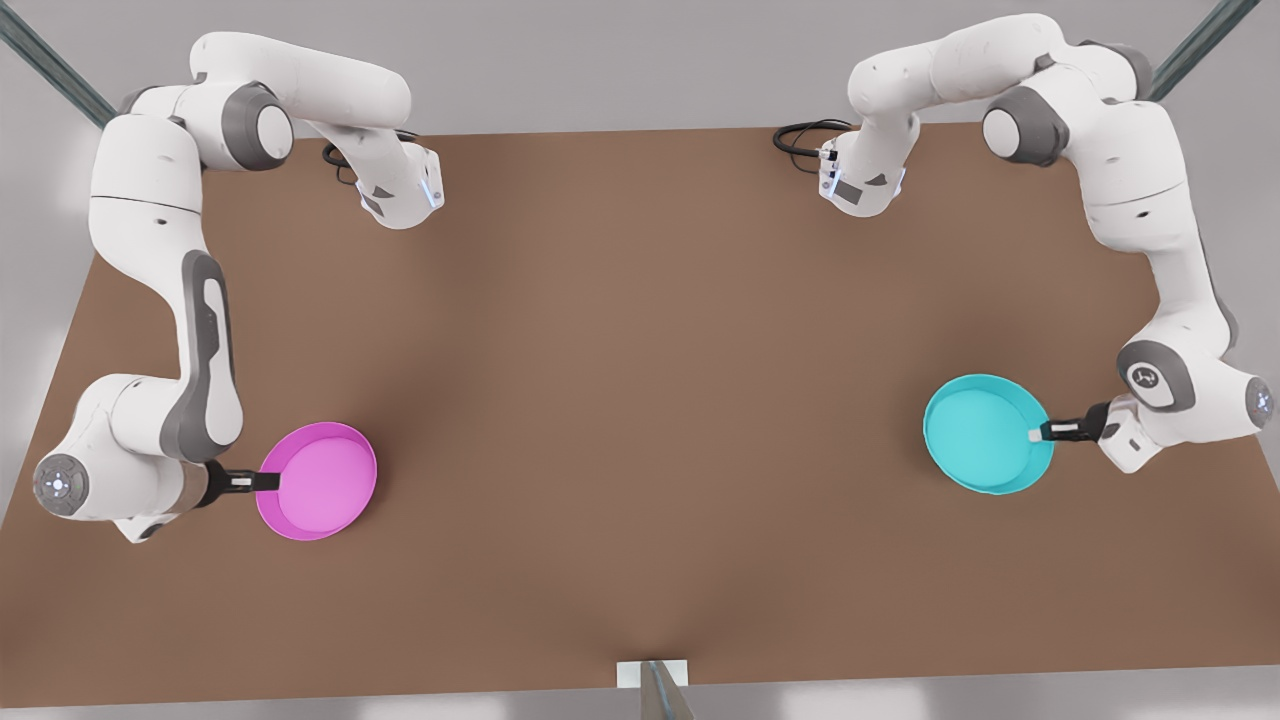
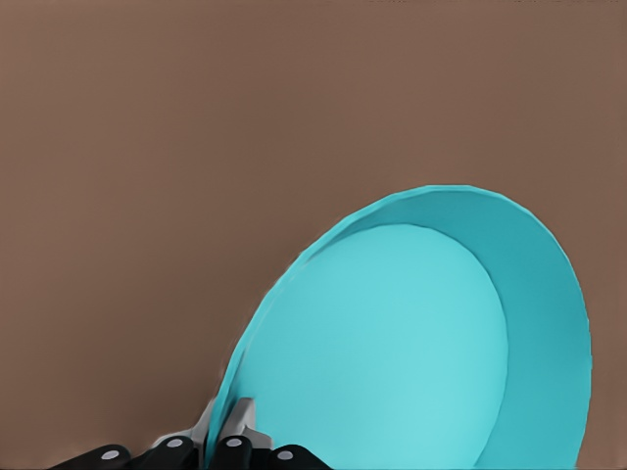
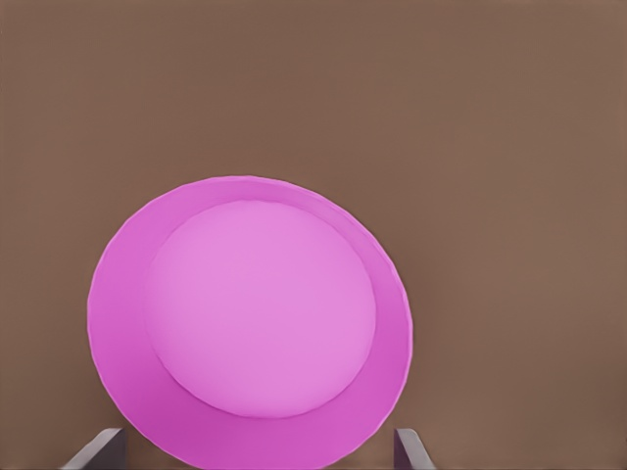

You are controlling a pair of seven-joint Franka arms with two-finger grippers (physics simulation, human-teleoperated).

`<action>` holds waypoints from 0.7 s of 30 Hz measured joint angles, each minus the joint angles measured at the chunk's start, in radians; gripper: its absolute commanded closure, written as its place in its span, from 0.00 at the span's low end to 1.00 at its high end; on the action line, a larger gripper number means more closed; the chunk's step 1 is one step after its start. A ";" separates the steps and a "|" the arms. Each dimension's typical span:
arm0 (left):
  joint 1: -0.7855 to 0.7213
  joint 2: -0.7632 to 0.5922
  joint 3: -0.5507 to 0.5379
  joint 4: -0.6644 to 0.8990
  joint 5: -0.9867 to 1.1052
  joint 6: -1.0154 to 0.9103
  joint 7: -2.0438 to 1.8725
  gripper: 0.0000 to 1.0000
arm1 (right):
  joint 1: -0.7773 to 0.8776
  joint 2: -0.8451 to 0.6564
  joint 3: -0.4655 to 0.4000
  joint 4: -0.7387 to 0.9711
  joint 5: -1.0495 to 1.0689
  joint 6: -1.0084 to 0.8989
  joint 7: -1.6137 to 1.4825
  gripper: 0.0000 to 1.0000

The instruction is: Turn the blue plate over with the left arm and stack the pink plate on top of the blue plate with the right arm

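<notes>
Big brown table (image 1: 640,400) takes up most of the scene, with grey floor around it and a metal post at each far corner. Two white Franka arms sit on the far edge and reach toward the near side, well apart from each other. The left arm (image 1: 1150,250) is the one on the front view's right, going by its wrist camera looking straight at the turquoise dish. The right arm (image 1: 170,300) is on the front view's left, over by the magenta one. Next down in size, the blue plate (image 1: 985,432) sits near the front view's right edge of the table, and it looks tilted, with one side lifted, which makes sense if it's mid-flip. The pink plate (image 1: 318,480) lies flat and open side up on the table at the front view's left, probably just waiting its turn since it can't be stacked until the blue one is turned over. Smallest bits: the left gripper (image 2: 223,436) is clenched on the blue plate's rim, one finger on each side of the edge, a grip that lets the wrist roll the dish over. The right gripper (image 1: 262,482) is released, its fingers spread wide either side of the pink plate's near rim without pinching it, so I'd say it's lined up for a grab.
</notes>
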 measured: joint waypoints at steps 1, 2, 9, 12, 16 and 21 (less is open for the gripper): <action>-0.027 -0.018 -0.001 0.004 0.006 -0.022 -0.053 0.79 | 0.005 0.000 0.000 0.000 -0.001 -0.010 0.000 0.00; -0.073 -0.044 0.000 0.004 0.017 -0.053 -0.113 0.79 | 0.004 0.000 0.000 0.000 -0.001 -0.013 0.000 0.00; -0.334 -0.086 0.000 0.099 0.252 -0.172 -0.435 0.79 | 0.008 -0.003 0.000 0.000 0.000 -0.024 0.003 0.00; -0.441 -0.086 0.000 0.148 0.379 -0.244 -0.552 0.79 | 0.006 -0.003 0.000 0.000 -0.001 -0.023 0.003 0.00; -0.615 -0.085 0.000 0.200 0.546 -0.419 -0.714 0.79 | 0.005 -0.003 0.000 0.000 0.001 -0.024 0.002 0.00; -0.865 -0.071 -0.002 0.230 0.789 -0.608 -0.804 0.79 | 0.006 -0.004 0.000 0.000 0.001 -0.024 0.002 0.00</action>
